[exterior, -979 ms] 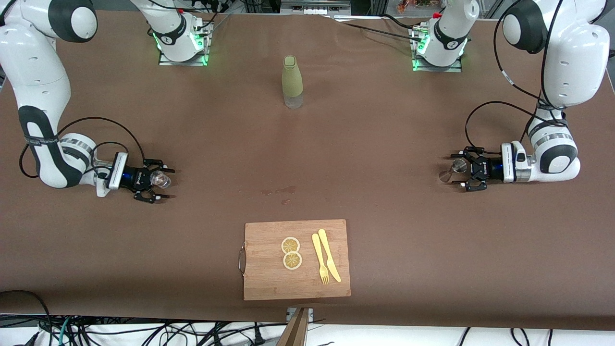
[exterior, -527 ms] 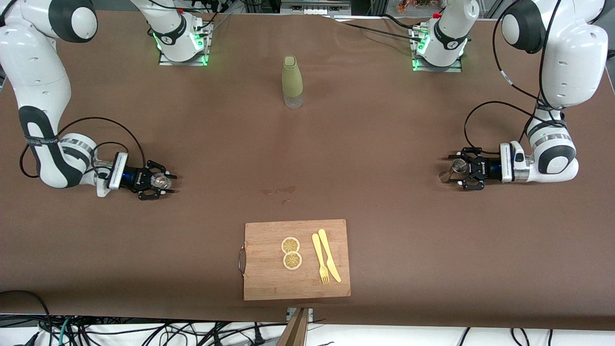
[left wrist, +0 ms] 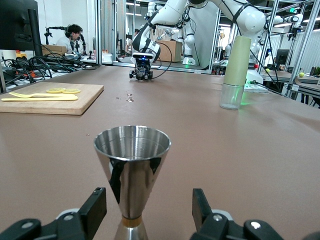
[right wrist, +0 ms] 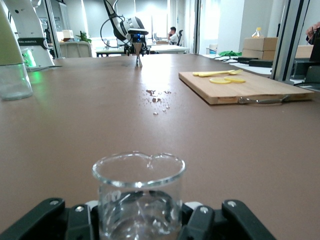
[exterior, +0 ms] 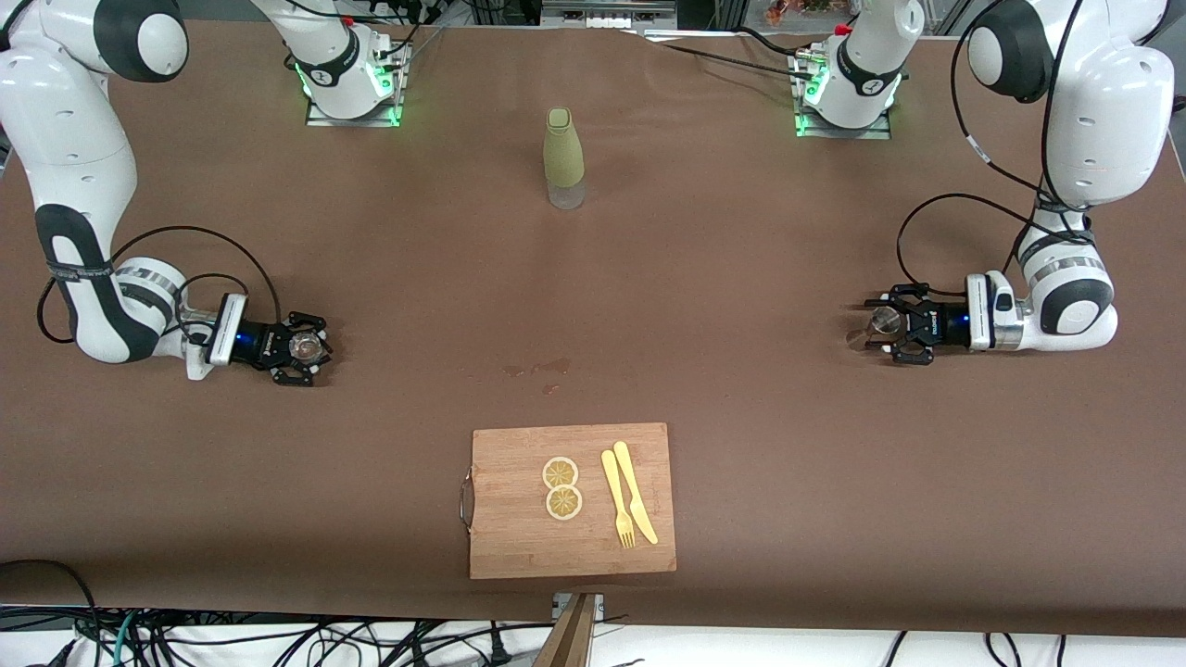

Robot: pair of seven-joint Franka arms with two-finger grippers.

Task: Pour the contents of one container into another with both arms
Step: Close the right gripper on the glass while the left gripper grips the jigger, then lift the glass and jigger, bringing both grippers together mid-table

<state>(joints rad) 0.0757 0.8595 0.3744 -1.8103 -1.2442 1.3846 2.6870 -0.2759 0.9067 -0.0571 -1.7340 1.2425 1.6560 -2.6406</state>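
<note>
A clear glass beaker (exterior: 304,346) stands on the brown table toward the right arm's end, and my right gripper (exterior: 309,349) is shut on its lower sides. In the right wrist view the beaker (right wrist: 138,192) fills the space between the black fingers (right wrist: 80,220). A steel jigger (exterior: 885,320) stands upright toward the left arm's end. My left gripper (exterior: 878,326) is low around it and open. In the left wrist view the jigger (left wrist: 132,160) sits between the fingers (left wrist: 96,207), with a gap on each side of its waist.
A green-sleeved bottle (exterior: 563,157) stands mid-table near the arm bases. A wooden cutting board (exterior: 519,542) with two lemon slices (exterior: 561,487) and a yellow knife and fork (exterior: 630,496) lies near the front edge. Small wet spots (exterior: 542,369) mark the table centre.
The right gripper's fingers have closed in onto the beaker. The left gripper's fingers have narrowed around the jigger and stand apart from it.
</note>
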